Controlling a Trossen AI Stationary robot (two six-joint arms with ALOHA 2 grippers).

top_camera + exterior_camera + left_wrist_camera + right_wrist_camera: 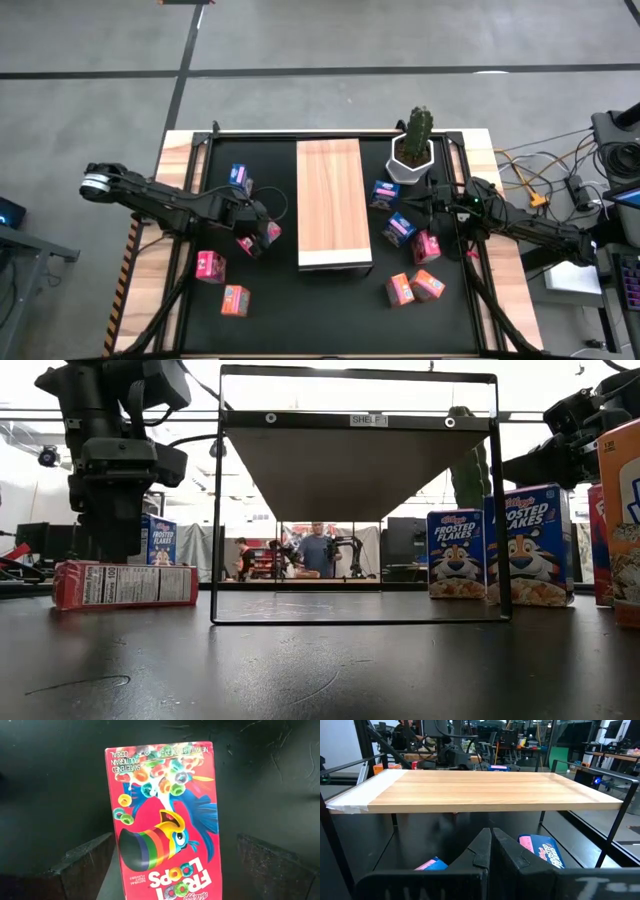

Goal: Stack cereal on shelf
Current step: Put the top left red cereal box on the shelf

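Left gripper hovers low over the black mat, dark fingers spread wide either side of a pink-red Froot Loops cardboard box lying flat, not touching it. Right gripper, fingers pressed together and holding nothing, faces the long light wood shelf board, which sits mid-table on its black frame. Blue Frosted Flakes boxes stand beside it.

- Grey concrete floor round my table, dark line across it.
- Cables on the floor to my right.
- Beyond: lab benches, bright backlight, person standing far off.
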